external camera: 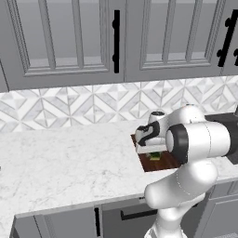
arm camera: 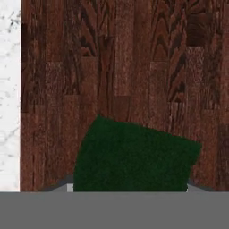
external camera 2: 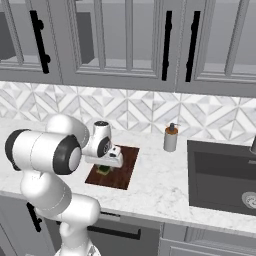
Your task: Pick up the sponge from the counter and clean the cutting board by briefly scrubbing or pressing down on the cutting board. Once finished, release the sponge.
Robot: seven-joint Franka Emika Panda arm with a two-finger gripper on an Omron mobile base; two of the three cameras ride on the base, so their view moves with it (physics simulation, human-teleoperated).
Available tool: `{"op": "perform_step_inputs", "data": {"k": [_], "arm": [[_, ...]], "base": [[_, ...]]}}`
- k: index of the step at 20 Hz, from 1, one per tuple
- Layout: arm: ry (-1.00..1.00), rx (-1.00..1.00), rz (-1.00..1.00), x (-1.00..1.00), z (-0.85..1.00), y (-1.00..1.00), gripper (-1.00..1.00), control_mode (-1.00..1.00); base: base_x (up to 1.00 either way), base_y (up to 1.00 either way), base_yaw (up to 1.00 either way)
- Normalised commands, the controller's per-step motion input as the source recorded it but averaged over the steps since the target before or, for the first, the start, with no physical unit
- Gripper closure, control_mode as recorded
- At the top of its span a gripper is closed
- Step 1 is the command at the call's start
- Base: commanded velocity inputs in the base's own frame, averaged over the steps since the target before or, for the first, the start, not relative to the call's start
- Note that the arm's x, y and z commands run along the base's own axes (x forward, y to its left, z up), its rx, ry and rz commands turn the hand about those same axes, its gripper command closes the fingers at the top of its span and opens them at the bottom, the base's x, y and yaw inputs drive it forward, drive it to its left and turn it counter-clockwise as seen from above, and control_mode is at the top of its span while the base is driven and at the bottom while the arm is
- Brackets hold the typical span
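On the white marble counter (external camera: 65, 158) below grey cabinets, the tool (external camera 2: 104, 169) is clamped on the sponge (arm camera: 134, 156), pressing it onto the dark cutting board (external camera 2: 122, 172).

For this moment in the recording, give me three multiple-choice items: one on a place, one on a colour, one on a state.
1. Where is the sponge?
A. in the sink
B. over the cutting board, under the end effector
C. beside the soap dispenser

2. What colour is the sponge face seen in the hand view?
A. dark green
B. pink
C. white

3. How is the end effector?
A. wide open above the bare counter
B. shut on the sponge
C. gripping a cabinet handle

Answers: 1 B, both base views show the sponge low over the board, below the hand. 2 A, a dark green block lies against the wood grain. 3 B, the sponge sits between the fingers.
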Motion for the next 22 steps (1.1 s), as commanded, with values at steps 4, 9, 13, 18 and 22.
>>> {"op": "perform_step_inputs", "data": {"k": [4,9,13,18,22], "arm": [[-0.02,0.03,0.0,0.28,0.07,0.0,1.0,-1.0],[0.0,0.0,0.0,0.06,-0.62,0.0,1.0,-1.0],[-0.06,0.01,0.0,0.18,-0.28,0.0,1.0,-1.0],[-0.04,0.07,0.0,0.51,0.17,-0.03,1.0,-1.0],[0.0,0.03,0.0,0.49,-0.07,-0.06,1.0,-1.0]], "base": [[0.0,0.0,0.0],[0.0,0.0,0.0],[0.0,0.0,0.0],[0.0,0.0,0.0],[0.0,0.0,0.0]]}}
